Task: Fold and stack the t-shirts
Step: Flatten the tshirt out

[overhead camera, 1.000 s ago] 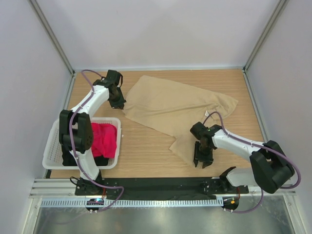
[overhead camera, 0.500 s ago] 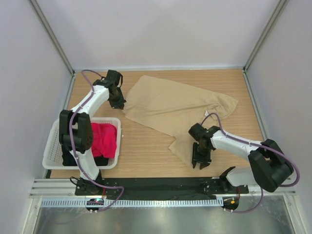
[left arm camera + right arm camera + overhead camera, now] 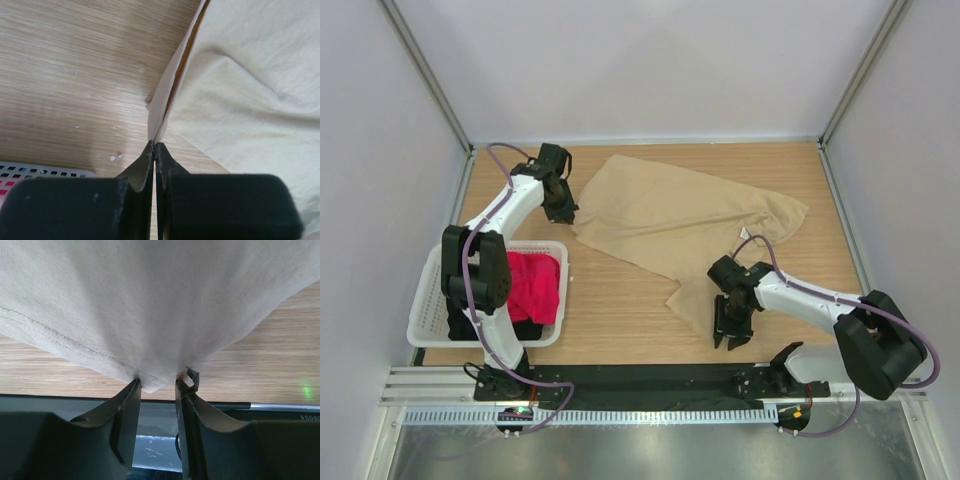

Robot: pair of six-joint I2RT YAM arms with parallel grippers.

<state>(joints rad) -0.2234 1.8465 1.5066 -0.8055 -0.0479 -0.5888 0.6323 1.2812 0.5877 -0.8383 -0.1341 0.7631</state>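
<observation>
Two arms on one garment here. The wooden table (image 3: 620, 300) carries the tan t-shirt (image 3: 680, 215), spread loosely and crumpled. It runs on a diagonal from the far left toward the near right.

At the near left sits the white slotted basket (image 3: 425, 290). The red-pink t-shirt (image 3: 532, 285) is heaped inside it, with the black t-shirt (image 3: 525, 326) showing underneath.

Now the arms. The left gripper (image 3: 154, 147) is at the shirt's far-left corner, jaws pressed flat together with the hemmed edge running straight into the pinch. The right gripper (image 3: 157, 382) is at the near-right corner by the table's front edge. Its jaws stand partly apart with a bunched point of cloth filling the gap. That looks like a grip still closing, though how firm it will be I can't quite tell from the wrist view.

The key relation is that the whole shirt lies beyond the right gripper, fanning away toward the far side. The two corners at the grippers mark the ends of its long diagonal, so pulling them apart should flatten it for folding.

The tiny white neck label (image 3: 744, 234) peeks out just beyond the right wrist.
</observation>
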